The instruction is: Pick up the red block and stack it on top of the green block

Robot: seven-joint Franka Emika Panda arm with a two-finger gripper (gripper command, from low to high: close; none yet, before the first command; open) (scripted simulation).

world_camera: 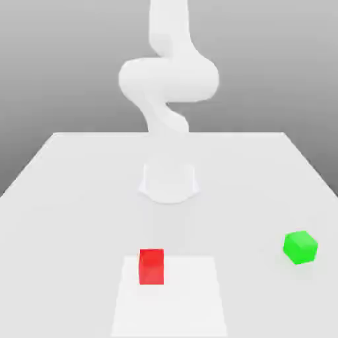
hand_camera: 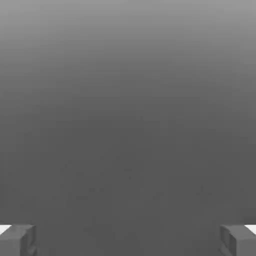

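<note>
1. In the exterior view we see a pale white table (world_camera: 66,198) that widens toward the camera, set against a plain grey backdrop.
2. At the far middle of the table stands the white robot arm (world_camera: 168,82). Its round base (world_camera: 169,181) sits on the tabletop, and its thick links curve upward and run out past the top of the frame.
3. The red block (world_camera: 151,267) rests on the table in the near part of the scene, a little toward the exterior view's left of centre. It is a small, plain, bright red cube, sitting flat with one face turned squarely toward the camera.
4. Under and around the red block lies a slightly brighter white square patch (world_camera: 185,297) on the tabletop. The block sits near that patch's far corner, on the exterior view's left.
5. The green block (world_camera: 300,247) rests on the table well apart from the red block, toward the exterior view's right. It is a small bright green cube of about the same size, turned so that a corner edge faces the camera.
6. Nothing touches either block, and the arm is well away from both.
7. In the hand view we see the gripper (hand_camera: 128,240) against a smooth grey background. Its two grey fingertips (hand_camera: 17,240) sit at opposite edges of the picture, spread wide apart, with nothing between them.
</note>
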